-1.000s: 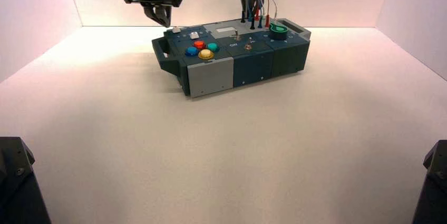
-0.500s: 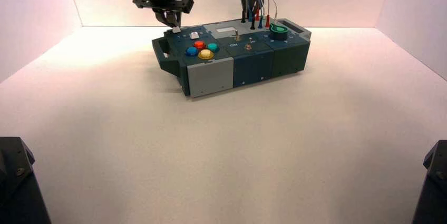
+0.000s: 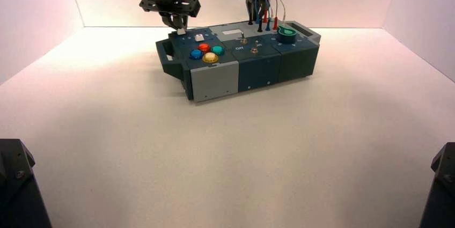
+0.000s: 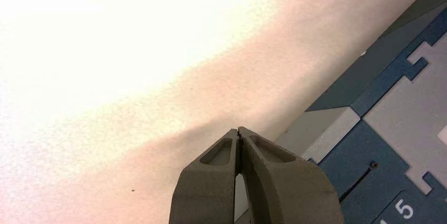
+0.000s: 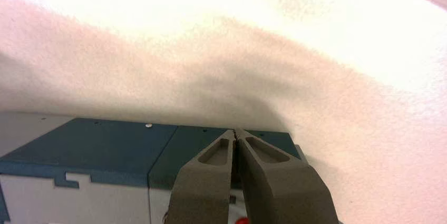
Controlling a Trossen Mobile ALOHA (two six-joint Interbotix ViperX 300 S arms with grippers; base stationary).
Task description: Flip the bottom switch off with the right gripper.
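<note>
The bottom switch is a small metal toggle on the dark-blue middle panel of the box, with white print beside it. A like toggle stands just behind it. My right gripper is shut and empty, down behind the box's back side, beyond the coloured wires; it is behind the switch and apart from it. Its wrist view shows its shut tips at the box's back side; the switch is hidden there. My left gripper is shut at the box's back-left corner.
Red, blue, teal and yellow round buttons sit on the box's left part and a green knob on its right. The left wrist view shows the shut tips by the box's corner. White walls close the table in.
My left gripper has moved right and down to the box's back-left corner. The box has shifted slightly to the right. My right gripper has stayed behind the box.
</note>
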